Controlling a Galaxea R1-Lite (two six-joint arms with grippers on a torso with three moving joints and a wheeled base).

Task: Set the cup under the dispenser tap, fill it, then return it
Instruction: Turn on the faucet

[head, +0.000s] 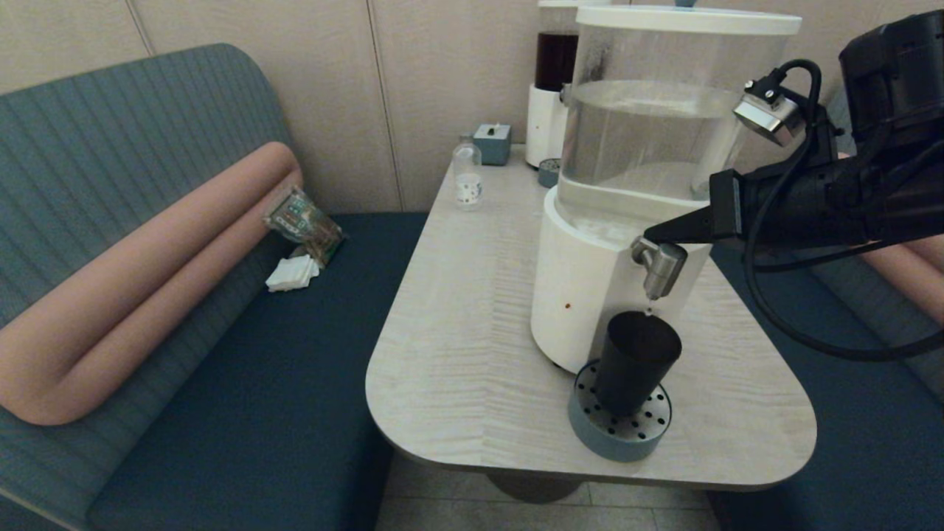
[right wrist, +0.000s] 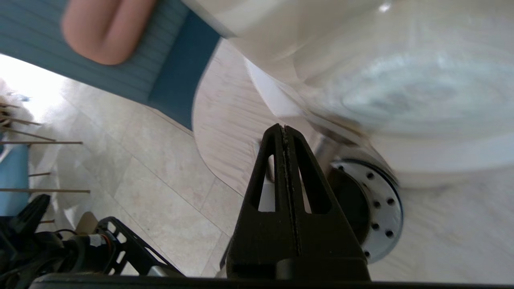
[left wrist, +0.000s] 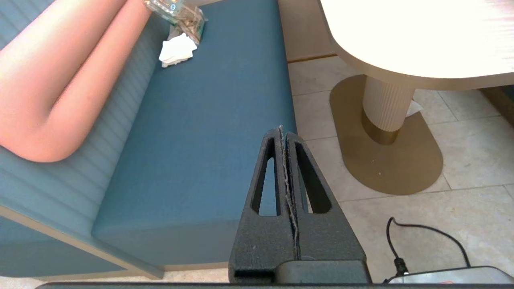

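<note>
The dark tapered cup (head: 636, 361) stands upright on the round blue perforated drip tray (head: 619, 435), directly below the brushed-steel dispenser tap (head: 661, 271). That tap juts from the white base of the large clear-tank dispenser (head: 582, 280). My right gripper (head: 650, 234) is shut and empty, its tip right at the top of the tap, above the cup. In the right wrist view the shut right gripper (right wrist: 284, 129) points past the tap (right wrist: 327, 150), with the cup (right wrist: 349, 200) and tray (right wrist: 383, 208) beyond. My left gripper (left wrist: 282, 132) hangs shut and empty over the bench edge, away from the table.
A small clear bottle (head: 467, 177), a blue box (head: 493, 143) and a smaller dispenser with dark liquid (head: 553, 81) stand at the table's far end. A blue bench (head: 280, 383) holding a packet (head: 302, 221) and napkins (head: 292, 273) lies left. The tray sits close to the table's front edge.
</note>
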